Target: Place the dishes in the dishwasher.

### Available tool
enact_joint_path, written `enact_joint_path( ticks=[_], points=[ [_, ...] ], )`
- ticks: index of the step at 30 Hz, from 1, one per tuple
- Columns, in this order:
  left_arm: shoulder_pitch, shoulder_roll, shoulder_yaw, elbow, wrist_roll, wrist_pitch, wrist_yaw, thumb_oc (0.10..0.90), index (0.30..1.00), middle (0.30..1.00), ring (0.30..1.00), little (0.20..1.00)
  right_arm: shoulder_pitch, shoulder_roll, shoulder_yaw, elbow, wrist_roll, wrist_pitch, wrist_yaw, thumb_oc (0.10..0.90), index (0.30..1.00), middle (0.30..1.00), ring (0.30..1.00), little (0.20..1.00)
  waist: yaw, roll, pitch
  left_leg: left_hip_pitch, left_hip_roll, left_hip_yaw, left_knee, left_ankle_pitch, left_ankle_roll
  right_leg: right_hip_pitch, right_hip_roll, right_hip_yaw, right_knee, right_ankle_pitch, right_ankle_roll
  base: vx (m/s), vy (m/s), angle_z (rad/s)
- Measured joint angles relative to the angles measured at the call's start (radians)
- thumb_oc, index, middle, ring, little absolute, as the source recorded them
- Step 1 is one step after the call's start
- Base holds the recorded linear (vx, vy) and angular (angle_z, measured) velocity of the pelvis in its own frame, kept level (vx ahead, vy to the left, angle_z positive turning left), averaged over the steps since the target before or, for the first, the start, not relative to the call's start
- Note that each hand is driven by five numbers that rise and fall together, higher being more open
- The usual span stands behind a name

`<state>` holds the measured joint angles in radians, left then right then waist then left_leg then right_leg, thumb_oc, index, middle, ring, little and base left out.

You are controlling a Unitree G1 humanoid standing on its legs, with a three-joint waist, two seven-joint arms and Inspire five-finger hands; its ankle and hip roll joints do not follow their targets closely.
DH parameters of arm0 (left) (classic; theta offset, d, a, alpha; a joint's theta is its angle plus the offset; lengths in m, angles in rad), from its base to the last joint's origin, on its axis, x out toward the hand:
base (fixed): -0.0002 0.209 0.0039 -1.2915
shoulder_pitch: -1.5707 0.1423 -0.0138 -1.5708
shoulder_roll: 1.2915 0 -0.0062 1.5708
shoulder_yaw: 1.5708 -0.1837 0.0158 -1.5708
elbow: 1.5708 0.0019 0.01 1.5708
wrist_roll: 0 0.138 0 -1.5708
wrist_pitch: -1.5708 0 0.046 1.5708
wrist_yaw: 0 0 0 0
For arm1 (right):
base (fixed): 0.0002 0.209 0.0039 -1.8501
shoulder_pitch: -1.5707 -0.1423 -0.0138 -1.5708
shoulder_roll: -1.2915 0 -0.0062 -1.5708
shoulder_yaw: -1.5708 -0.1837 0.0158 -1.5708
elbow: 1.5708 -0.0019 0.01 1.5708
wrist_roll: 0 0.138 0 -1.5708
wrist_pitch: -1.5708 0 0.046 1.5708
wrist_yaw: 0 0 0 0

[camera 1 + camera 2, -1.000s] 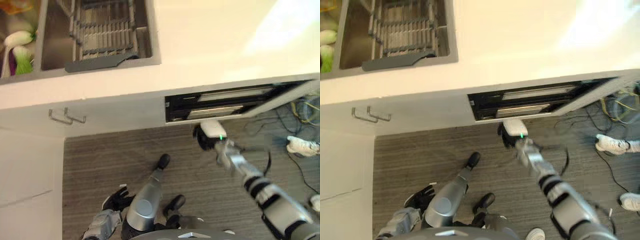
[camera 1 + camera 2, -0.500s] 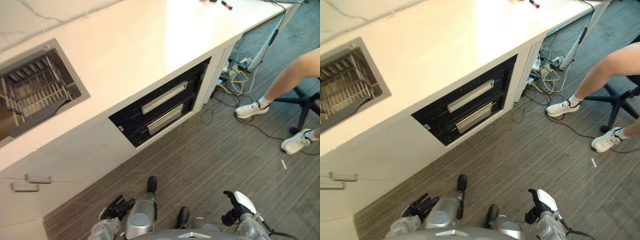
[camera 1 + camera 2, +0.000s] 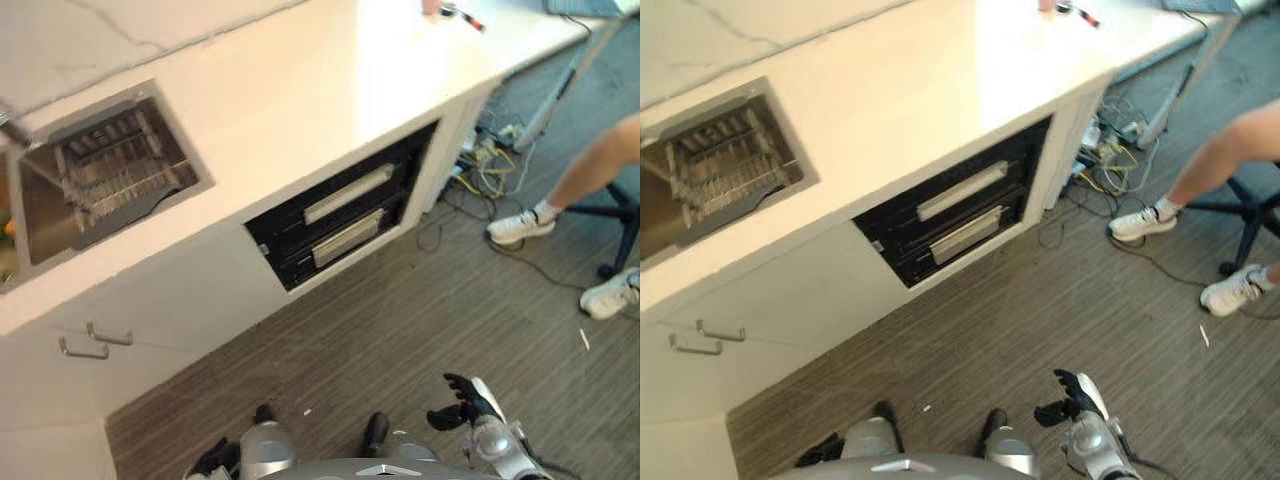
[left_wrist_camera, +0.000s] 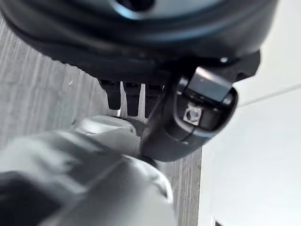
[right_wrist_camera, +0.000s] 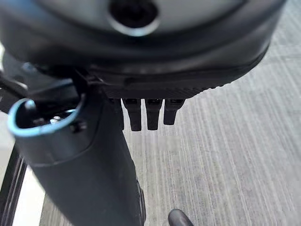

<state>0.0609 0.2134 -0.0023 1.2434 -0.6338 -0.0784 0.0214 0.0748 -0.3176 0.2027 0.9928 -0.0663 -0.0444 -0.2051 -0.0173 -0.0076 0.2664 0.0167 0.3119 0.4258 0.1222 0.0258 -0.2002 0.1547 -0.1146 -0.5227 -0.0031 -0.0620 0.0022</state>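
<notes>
The dishwasher (image 3: 345,225) is a black front with two silver bar handles, set under the white counter (image 3: 300,90); both of its drawers look closed. A wire dish rack (image 3: 120,180) sits in the sink (image 3: 30,225) at the far left, and I cannot make out any dishes in it. My right hand (image 3: 462,402) hangs low over the floor, well short of the dishwasher, open and empty; its fingers (image 5: 148,115) are straight. My left hand (image 3: 212,462) is down at my side, its fingers (image 4: 131,96) straight, holding nothing.
A person's legs in white shoes (image 3: 520,225) stand at the right by a chair base. Cables (image 3: 480,160) lie on the floor at the counter's end. Cabinet handles (image 3: 85,340) are left of the dishwasher. A red marker (image 3: 465,15) lies on the counter.
The camera has swung, shifting the whole picture. My right hand, by the dishwasher front a second ago, has pulled back beside me. My left hand sits higher.
</notes>
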Motion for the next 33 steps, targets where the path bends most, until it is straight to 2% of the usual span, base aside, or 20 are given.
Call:
enact_joint_path(
  ticks=[1, 2, 3, 4, 5, 6, 7, 8, 9, 10, 11, 14, 16, 18, 19, 20, 24, 27, 31, 33],
  points=[
    [-0.001, 0.003, -0.026, -0.016, 0.028, -0.003, -0.001, 0.800, 0.900, 0.900, 0.900, 0.900, 0.004, -0.002, -0.028, 0.031, 0.012, 0.000, 0.001, 0.800, 0.900, 0.900, 0.900, 0.900, 0.001, 0.010, -0.007, 0.001, -0.008, -0.029, -0.025, 0.005, 0.007, -0.004, -0.011, 0.000, 0.018, 0.000, 0.004, 0.03, 0.488, 1.43],
    [-0.013, -0.017, -0.091, -0.044, 0.111, -0.008, 0.000, 0.800, 0.900, 0.900, 0.900, 0.900, 0.013, 0.001, -0.100, 0.099, 0.055, -0.001, 0.006, 0.800, 0.900, 0.900, 0.900, 0.900, 0.010, 0.032, -0.025, 0.015, -0.078, -0.111, -0.093, 0.037, 0.068, -0.004, -0.062, -0.012, 0.085, -0.020, 0.042, 0.01, 0.516, 1.44],
    [-0.024, -0.021, -0.122, -0.042, 0.145, -0.007, -0.006, 0.800, 0.900, 0.900, 0.900, 0.900, 0.020, 0.003, -0.137, 0.133, 0.076, 0.002, 0.005, 0.800, 0.900, 0.900, 0.900, 0.900, 0.010, 0.033, -0.040, 0.029, -0.107, -0.121, -0.127, -0.004, 0.101, -0.002, -0.100, -0.034, 0.136, -0.039, 0.069, -0.02, 0.503, 1.56],
    [-0.027, 0.000, -0.157, -0.050, 0.177, -0.006, -0.009, 0.800, 0.900, 0.900, 0.900, 0.900, 0.026, 0.028, -0.157, 0.178, 0.096, 0.005, 0.003, 0.800, 0.900, 0.900, 0.900, 0.900, 0.021, 0.000, -0.059, 0.044, -0.172, -0.150, -0.158, 0.006, 0.122, -0.003, -0.165, -0.047, 0.195, -0.053, 0.091, -0.01, 0.341, 1.25],
    [-0.033, 0.011, -0.177, -0.051, 0.196, -0.008, -0.008, 0.800, 0.900, 0.900, 0.900, 0.900, 0.027, 0.041, -0.161, 0.217, 0.111, 0.004, 0.010, 0.800, 0.900, 0.900, 0.900, 0.900, 0.033, -0.016, -0.071, 0.045, -0.210, -0.179, -0.164, -0.001, 0.148, -0.010, -0.212, -0.049, 0.258, -0.053, 0.091, -0.02, 0.224, 1.25],
    [-0.054, 0.013, -0.192, -0.038, 0.210, -0.011, -0.015, 0.800, 0.900, 0.900, 0.900, 0.900, 0.029, 0.051, -0.145, 0.259, 0.110, 0.004, 0.017, 0.800, 0.900, 0.900, 0.900, 0.900, 0.036, -0.018, -0.074, 0.047, -0.253, -0.237, -0.169, -0.005, 0.179, -0.031, -0.270, -0.040, 0.360, -0.050, 0.082, 0.11, 0.304, 1.92],
    [-0.087, 0.009, -0.186, -0.002, 0.211, -0.008, -0.010, 0.800, 0.900, 0.900, 0.900, 0.900, 0.034, 0.064, -0.072, 0.278, 0.107, 0.010, 0.033, 0.800, 0.900, 0.900, 0.900, 0.900, 0.017, -0.013, -0.095, 0.037, -0.287, -0.320, -0.181, 0.005, 0.206, -0.080, -0.264, 0.129, 0.431, -0.077, 0.111, 0.14, 0.255, 1.72],
    [-0.087, 0.007, -0.168, 0.004, 0.199, -0.011, -0.011, 0.800, 0.900, 0.900, 0.900, 0.900, 0.019, 0.070, -0.054, 0.275, 0.102, 0.012, 0.037, 0.800, 0.900, 0.900, 0.900, 0.900, 0.028, -0.001, -0.103, 0.036, -0.301, -0.354, -0.187, -0.006, 0.235, -0.132, -0.220, 0.237, 0.428, -0.098, 0.139, 0.18, 0.269, 1.60],
    [-0.093, 0.002, -0.140, 0.040, 0.177, -0.009, -0.015, 0.800, 0.900, 0.900, 0.900, 0.900, 0.003, 0.072, -0.029, 0.273, 0.100, 0.010, 0.036, 0.800, 0.900, 0.900, 0.900, 0.900, 0.019, 0.007, -0.103, 0.034, -0.306, -0.388, -0.189, -0.007, 0.250, -0.167, -0.154, 0.365, 0.414, -0.122, 0.148, 0.12, 0.064, 0.82],
    [-0.105, -0.004, -0.118, 0.071, 0.161, -0.005, -0.017, 0.800, 0.900, 0.900, 0.900, 0.900, -0.007, 0.074, -0.024, 0.260, 0.101, 0.008, 0.039, 0.800, 0.900, 0.900, 0.900, 0.900, 0.010, 0.012, -0.104, 0.038, -0.312, -0.417, -0.197, -0.003, 0.258, -0.190, -0.106, 0.430, 0.399, -0.132, 0.149, 0.12, 0.021, 1.03],
    [-0.115, -0.010, -0.096, 0.117, 0.152, 0.001, -0.021, 0.800, 0.900, 0.900, 0.900, 0.900, -0.018, 0.082, -0.026, 0.248, 0.108, 0.011, 0.042, 0.800, 0.900, 0.900, 0.900, 0.900, 0.009, 0.011, -0.104, 0.048, -0.324, -0.445, -0.209, 0.000, 0.248, -0.212, -0.082, 0.442, 0.366, -0.132, 0.144, 0.08, 0.004, 0.91],
    [-0.096, -0.013, -0.092, 0.154, 0.155, 0.013, -0.024, 0.800, 0.900, 0.900, 0.900, 0.900, -0.023, 0.091, -0.026, 0.197, 0.111, 0.013, 0.040, 0.800, 0.900, 0.900, 0.900, 0.900, 0.005, -0.014, -0.106, 0.059, -0.369, -0.509, -0.210, -0.009, 0.283, -0.283, -0.073, 0.418, 0.253, -0.081, 0.130, 0.15, 0.043, 0.83],
    [-0.075, -0.003, -0.104, 0.154, 0.185, 0.019, -0.023, 0.800, 0.900, 0.900, 0.900, 0.900, -0.042, 0.090, -0.024, 0.169, 0.120, 0.011, 0.042, 0.800, 0.900, 0.900, 0.900, 0.900, 0.005, -0.023, -0.094, 0.087, -0.371, -0.546, -0.211, -0.018, 0.285, -0.315, -0.040, 0.465, 0.204, -0.017, 0.130, 0.16, 0.023, 0.55],
    [-0.048, 0.009, -0.128, 0.145, 0.234, 0.020, -0.027, 0.800, 0.900, 0.900, 0.900, 0.900, -0.046, 0.092, -0.023, 0.168, 0.116, 0.007, 0.044, 0.800, 0.900, 0.900, 0.900, 0.900, 0.010, -0.035, -0.091, 0.124, -0.372, -0.551, -0.211, -0.045, 0.278, -0.300, -0.047, 0.443, 0.188, 0.069, 0.104, 0.08, -0.025, 0.16],
    [-0.044, 0.012, -0.130, 0.132, 0.244, 0.020, -0.025, 0.800, 0.900, 0.900, 0.900, 0.900, -0.052, 0.091, -0.024, 0.177, 0.116, 0.005, 0.045, 0.800, 0.900, 0.900, 0.900, 0.900, 0.010, -0.030, -0.091, 0.135, -0.366, -0.553, -0.211, -0.052, 0.274, -0.288, -0.040, 0.437, 0.182, 0.068, 0.103, 0.10, -0.025, 0.00],
    [-0.025, 0.009, -0.130, 0.103, 0.258, 0.015, -0.027, 0.800, 0.900, 0.900, 0.900, 0.900, -0.061, 0.089, -0.024, 0.183, 0.115, 0.000, 0.052, 0.800, 0.900, 0.900, 0.900, 0.900, 0.014, -0.015, -0.099, 0.150, -0.337, -0.551, -0.211, -0.070, 0.259, -0.253, -0.010, 0.419, 0.129, 0.072, 0.094, 0.12, -0.037, -0.04],
    [-0.037, 0.011, -0.136, 0.092, 0.298, 0.014, -0.018, 0.800, 0.900, 0.900, 0.900, 0.900, -0.098, 0.098, -0.018, 0.202, 0.106, -0.006, 0.071, 0.800, 0.900, 0.900, 0.900, 0.900, 0.018, -0.018, -0.104, 0.158, -0.301, -0.492, -0.210, -0.083, 0.238, -0.242, 0.034, 0.421, 0.075, 0.085, 0.072, 0.07, -0.039, -0.30],
    [-0.049, 0.015, -0.210, 0.076, 0.378, 0.014, -0.006, 0.800, 0.900, 0.900, 0.900, 0.900, -0.106, 0.088, 0.046, 0.198, 0.070, -0.006, 0.074, 0.800, 0.900, 0.900, 0.900, 0.900, 0.010, -0.013, -0.107, 0.175, -0.293, -0.448, -0.210, -0.086, 0.234, -0.236, 0.051, 0.441, 0.061, 0.084, 0.062, 0.05, -0.025, -0.42],
    [-0.080, -0.003, -0.218, 0.057, 0.459, 0.010, -0.007, 0.800, 0.900, 0.900, 0.900, 0.900, -0.100, 0.074, 0.054, 0.195, 0.025, -0.003, 0.087, 0.800, 0.900, 0.900, 0.900, 0.900, -0.014, 0.006, -0.134, 0.194, -0.291, -0.408, -0.186, -0.093, 0.221, -0.201, 0.061, 0.458, 0.023, 0.087, 0.053, 0.05, -0.049, -0.30],
    [-0.082, -0.009, -0.221, 0.045, 0.486, 0.002, -0.017, 0.800, 0.900, 0.900, 0.900, 0.900, -0.098, 0.075, 0.054, 0.199, 0.025, -0.001, 0.089, 0.800, 0.900, 0.900, 0.900, 0.900, -0.011, 0.014, -0.153, 0.192, -0.288, -0.387, -0.182, -0.096, 0.217, -0.199, 0.071, 0.478, 0.001, 0.102, 0.047, 0.09, -0.073, -0.34]
  ],
)
